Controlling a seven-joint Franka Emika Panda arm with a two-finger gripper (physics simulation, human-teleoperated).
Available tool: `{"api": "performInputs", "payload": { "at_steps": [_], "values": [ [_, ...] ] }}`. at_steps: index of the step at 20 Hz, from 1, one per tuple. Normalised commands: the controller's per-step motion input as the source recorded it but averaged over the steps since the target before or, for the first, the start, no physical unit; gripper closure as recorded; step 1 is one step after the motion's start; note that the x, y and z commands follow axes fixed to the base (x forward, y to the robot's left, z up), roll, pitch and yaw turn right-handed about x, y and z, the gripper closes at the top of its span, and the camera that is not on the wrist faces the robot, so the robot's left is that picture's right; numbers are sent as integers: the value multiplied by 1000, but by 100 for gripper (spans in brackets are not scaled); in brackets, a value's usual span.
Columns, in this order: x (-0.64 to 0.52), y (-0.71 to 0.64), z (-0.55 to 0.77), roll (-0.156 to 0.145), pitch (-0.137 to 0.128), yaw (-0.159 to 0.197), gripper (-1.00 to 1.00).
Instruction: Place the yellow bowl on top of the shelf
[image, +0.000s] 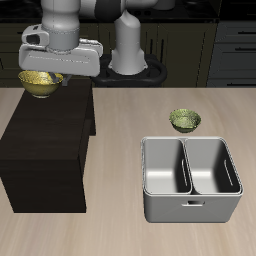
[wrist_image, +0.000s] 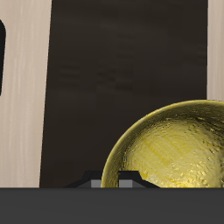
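Pincer (image: 42, 82) closed on rim of yellow bowl (image: 40, 84) above shelf (image: 45, 140); bowl looks light, rigid, glossy (slip-prone), so rim pinch suits.

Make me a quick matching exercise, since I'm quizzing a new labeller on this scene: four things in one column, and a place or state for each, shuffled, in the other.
Things:
1. yellow bowl
2. olive-green bowl
3. shelf
4. grey bin

Places or states:
A. on the bare table, just behind the grey bin
B. nearest the table's front edge, both compartments empty
C. under the gripper, over the shelf's back end
D. dark, flat-topped, standing on the table

Pairs: 1-C, 2-A, 3-D, 4-B
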Motion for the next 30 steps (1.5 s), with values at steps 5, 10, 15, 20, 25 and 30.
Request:
{"api": "performInputs", "payload": {
  "at_steps": [5,10,15,20,25,30],
  "values": [
    [11,143,-218,30,22,8,100],
    [64,28,-245,-5,31,11,100],
    [5,-43,-77,-74,5,17,-100],
    [-85,72,-8,-7,-9,13,-100],
    [-238,203,16,54,2,-27,-100],
    [-610,459,7,127,-56,-6,-100]
  ]
}}
